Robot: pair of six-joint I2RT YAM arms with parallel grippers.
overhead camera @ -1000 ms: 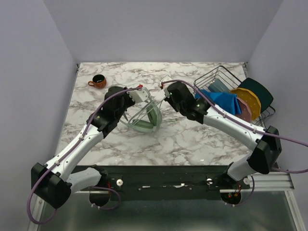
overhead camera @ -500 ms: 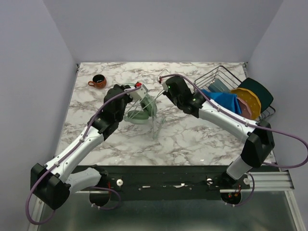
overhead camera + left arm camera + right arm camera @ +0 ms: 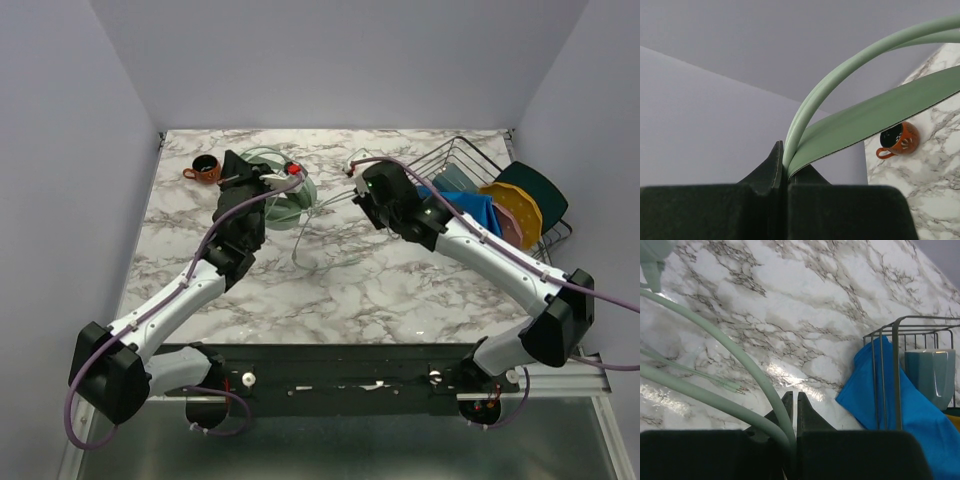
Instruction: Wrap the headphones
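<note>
We seem mid-wrap: our left gripper (image 3: pixel 785 167) clenches the headband (image 3: pixel 875 117) of the headphones (image 3: pixel 288 205) at the far left-centre of the table (image 3: pixel 400 290), our right gripper (image 3: pixel 794 405) pinches the slack cable (image 3: pixel 740 357), which next needs carrying round them, kept taut.

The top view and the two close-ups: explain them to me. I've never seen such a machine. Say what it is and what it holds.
Two robot arms are bolted at the table's near edge. The top view looks down from above and behind them; the close-ups come from a camera on each wrist. The left gripper is shut on the headband of mint-green headphones. The right gripper pinches their cable. An orange mug and a wire rack with a blue cloth stand on the marble table.
</note>
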